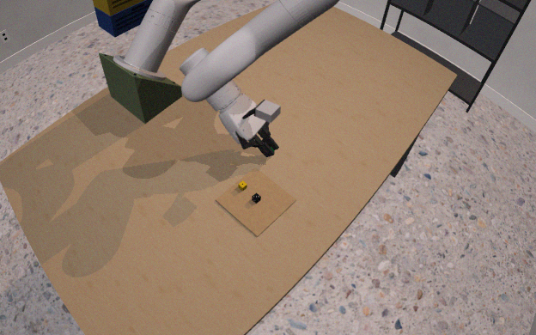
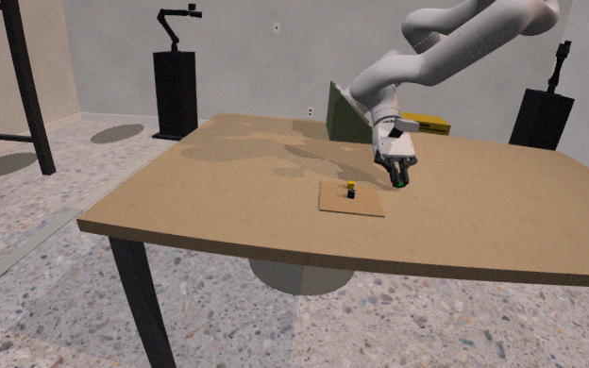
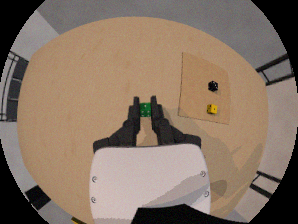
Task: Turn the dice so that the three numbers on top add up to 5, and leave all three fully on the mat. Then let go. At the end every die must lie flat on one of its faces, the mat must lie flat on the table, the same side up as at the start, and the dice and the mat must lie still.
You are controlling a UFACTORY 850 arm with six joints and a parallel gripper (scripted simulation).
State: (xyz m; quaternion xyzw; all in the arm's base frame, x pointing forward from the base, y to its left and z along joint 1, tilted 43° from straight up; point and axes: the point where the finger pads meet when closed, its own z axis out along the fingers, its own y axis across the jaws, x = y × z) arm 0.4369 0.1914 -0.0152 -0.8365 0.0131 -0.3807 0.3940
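Beside the mat (image 1: 271,210) (image 2: 336,203) (image 3: 195,85), jaws (image 1: 272,151) (image 2: 399,183) grip a green die (image 1: 272,149) (image 2: 400,184) (image 3: 145,110), pips showing.

Our arm (image 1: 246,51) (image 2: 445,57) reaches out over the table, its wrist angled downward. Our gripper (image 1: 271,151) (image 2: 399,183) (image 3: 145,103) hangs above the tabletop beside the mat, its two dark fingers closed on the green die (image 1: 273,149) (image 2: 400,184) (image 3: 145,110).
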